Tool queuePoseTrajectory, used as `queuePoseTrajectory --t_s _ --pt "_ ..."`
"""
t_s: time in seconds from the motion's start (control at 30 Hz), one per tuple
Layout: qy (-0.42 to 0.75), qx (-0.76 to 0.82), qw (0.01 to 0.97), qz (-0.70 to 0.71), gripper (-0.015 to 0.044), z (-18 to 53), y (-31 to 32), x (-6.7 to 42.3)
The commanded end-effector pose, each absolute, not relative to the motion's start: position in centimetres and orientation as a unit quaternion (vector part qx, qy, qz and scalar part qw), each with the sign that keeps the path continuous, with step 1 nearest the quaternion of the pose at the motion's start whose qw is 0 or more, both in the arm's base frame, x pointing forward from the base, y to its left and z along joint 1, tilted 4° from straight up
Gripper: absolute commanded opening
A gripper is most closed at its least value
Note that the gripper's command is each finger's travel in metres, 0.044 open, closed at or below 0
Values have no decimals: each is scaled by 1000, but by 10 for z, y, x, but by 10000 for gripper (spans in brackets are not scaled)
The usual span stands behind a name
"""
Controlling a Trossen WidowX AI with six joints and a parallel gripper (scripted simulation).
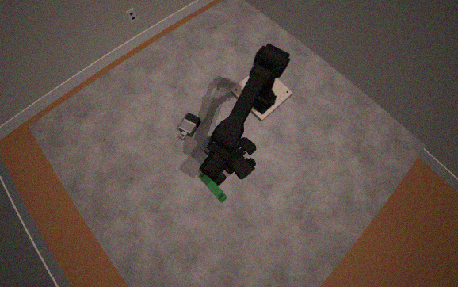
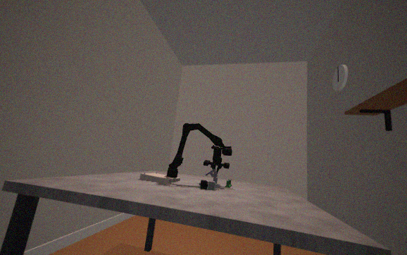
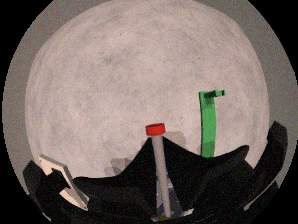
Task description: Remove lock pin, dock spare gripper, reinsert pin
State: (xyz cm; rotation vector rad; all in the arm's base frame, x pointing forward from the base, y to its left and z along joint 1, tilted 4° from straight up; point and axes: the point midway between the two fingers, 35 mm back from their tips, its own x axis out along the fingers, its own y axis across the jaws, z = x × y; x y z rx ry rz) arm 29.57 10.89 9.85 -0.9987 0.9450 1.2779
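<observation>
My gripper (image 3: 154,140) (image 1: 214,174) (image 2: 213,174) is shut on the lock pin (image 3: 160,165), a thin grey rod with a red head that points away from the wrist camera. It holds the pin a little above the table. The blue-grey mount stands just under the gripper, between the fingers in the wrist view; I cannot make out its socket. The spare gripper (image 1: 188,124) (image 2: 208,184), a grey and black block, lies on the table to the left of the arm, apart from the mount.
The arm's base sits on a pale plate (image 1: 284,93) (image 2: 151,176) at the back of the grey table (image 1: 119,198) (image 2: 264,211). A wooden shelf (image 2: 380,100) hangs on the right wall, well away from the arm.
</observation>
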Motion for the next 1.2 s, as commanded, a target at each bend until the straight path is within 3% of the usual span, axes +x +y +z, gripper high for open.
queuePoseTrajectory --t_s 0.0,1.17 --pt "407 -428 592 548 0 98 112 297" --pt "409 -430 590 547 0 104 145 297"
